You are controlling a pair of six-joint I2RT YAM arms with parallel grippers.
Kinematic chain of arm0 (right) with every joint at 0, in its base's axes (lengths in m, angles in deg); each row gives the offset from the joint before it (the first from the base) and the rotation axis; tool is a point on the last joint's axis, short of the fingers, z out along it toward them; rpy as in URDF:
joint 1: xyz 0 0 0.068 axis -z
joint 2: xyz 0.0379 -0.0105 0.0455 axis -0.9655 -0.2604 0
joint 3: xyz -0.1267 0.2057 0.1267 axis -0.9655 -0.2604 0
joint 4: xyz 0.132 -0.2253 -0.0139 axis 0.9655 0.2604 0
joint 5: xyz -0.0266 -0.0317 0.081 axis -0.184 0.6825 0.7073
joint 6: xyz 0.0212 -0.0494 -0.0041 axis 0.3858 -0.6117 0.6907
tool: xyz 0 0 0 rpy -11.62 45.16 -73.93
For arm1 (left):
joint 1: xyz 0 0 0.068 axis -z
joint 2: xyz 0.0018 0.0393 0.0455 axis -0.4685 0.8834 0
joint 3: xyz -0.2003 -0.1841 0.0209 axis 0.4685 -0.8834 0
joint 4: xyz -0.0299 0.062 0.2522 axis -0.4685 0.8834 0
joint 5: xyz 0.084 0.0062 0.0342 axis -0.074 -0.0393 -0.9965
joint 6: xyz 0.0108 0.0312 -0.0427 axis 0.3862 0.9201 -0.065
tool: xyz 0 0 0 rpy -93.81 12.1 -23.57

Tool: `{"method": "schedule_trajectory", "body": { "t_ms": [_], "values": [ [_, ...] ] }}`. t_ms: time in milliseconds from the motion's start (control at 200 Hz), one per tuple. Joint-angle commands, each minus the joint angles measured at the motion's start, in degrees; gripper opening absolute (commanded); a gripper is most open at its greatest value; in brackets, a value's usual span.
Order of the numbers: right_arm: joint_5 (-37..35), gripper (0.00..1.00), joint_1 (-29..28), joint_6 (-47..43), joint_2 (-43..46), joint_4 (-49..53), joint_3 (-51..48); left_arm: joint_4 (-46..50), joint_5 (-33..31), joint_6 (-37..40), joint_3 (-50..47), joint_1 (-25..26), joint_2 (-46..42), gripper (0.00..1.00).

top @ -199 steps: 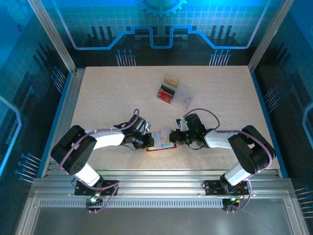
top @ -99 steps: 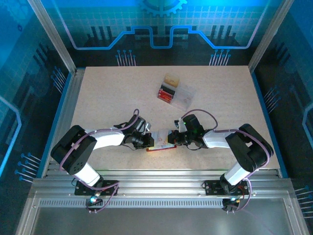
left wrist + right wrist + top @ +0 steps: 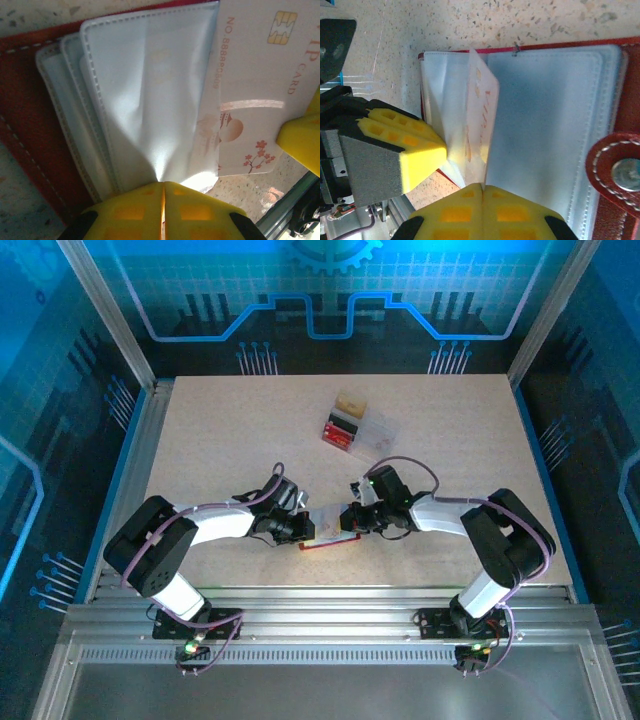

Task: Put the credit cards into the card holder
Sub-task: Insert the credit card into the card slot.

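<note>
The dark red card holder (image 3: 327,543) lies open on the table between both arms, its clear sleeves (image 3: 145,90) fanned out. My left gripper (image 3: 163,184) is shut on the lower edge of the top sleeve, pulling it up. My right gripper (image 3: 482,186) is shut on a pale credit card (image 3: 481,110), seen edge-on and standing tilted at the sleeve's mouth. In the left wrist view the same credit card (image 3: 255,95) shows a gold chip and blossom print, with its left part under the sleeve. The snap tab (image 3: 620,172) lies at the right.
A clear plastic box (image 3: 362,430) with dark red pieces and a tan block stands behind, towards the table's middle. The left gripper's yellow finger (image 3: 402,145) sits close beside the card. The table's metal front rail (image 3: 320,590) runs just below the holder.
My right gripper has moved left and slightly away from the rail, carrying the card further into the sleeve. The left gripper has kept its pinch and place.
</note>
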Motion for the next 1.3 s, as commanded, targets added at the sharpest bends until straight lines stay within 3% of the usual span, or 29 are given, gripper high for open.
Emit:
{"method": "schedule_trajectory", "body": {
  "t_ms": [0,775,1296],
  "values": [
    [1.0,0.00,0.2,-3.4,-1.3,7.3,1.8,3.7,-2.3,-0.1,-1.6,-0.6,0.7,0.09],
    [2.6,0.00,-0.8,-8.2,-7.1,15.1,9.6,3.6,-2.1,0.0,-1.5,-0.6,0.6,0.09],
    [2.1,0.00,-5.3,-1.8,-13.8,2.3,10.4,0.3,1.9,-1.4,-1.6,-0.6,-1.5,0.14]
  ]
}}
